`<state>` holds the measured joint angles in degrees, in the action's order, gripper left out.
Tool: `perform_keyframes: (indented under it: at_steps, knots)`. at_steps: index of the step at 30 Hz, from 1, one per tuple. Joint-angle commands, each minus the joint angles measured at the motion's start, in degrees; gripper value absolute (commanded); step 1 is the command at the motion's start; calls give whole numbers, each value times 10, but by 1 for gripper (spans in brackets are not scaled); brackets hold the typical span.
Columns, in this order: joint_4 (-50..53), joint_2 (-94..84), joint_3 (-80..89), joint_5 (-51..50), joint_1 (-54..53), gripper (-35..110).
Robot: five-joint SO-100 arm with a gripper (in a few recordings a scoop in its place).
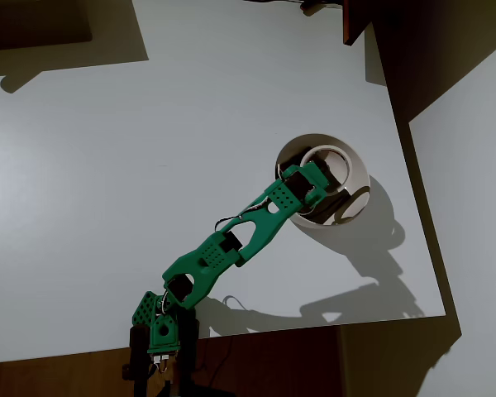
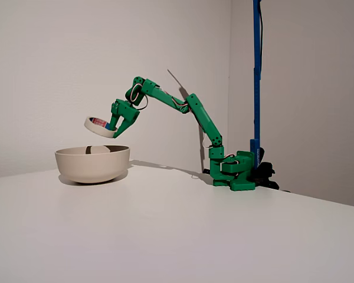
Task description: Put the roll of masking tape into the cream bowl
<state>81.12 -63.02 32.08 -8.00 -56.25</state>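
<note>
My gripper (image 2: 110,125) held the roll of masking tape (image 2: 100,127) tight, right above the cream bowl (image 2: 92,163). I needed to go lower, then let go softly.

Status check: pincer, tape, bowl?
Pincer shut on masking tape. Tape above cream bowl, not touching. Nothing between them.

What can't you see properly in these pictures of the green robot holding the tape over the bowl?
- Overhead view: the gripper and roll of tape cover much of the inside of the bowl.
- Fixed view: the near wall of the bowl hides its inside.
- Fixed view: writing on the tape's core is too small to read.
</note>
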Motion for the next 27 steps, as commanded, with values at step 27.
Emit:
perform_keyframes:
  at_steps: [27]
  knots:
    - [-29,34,-79,-36,-9,-8]
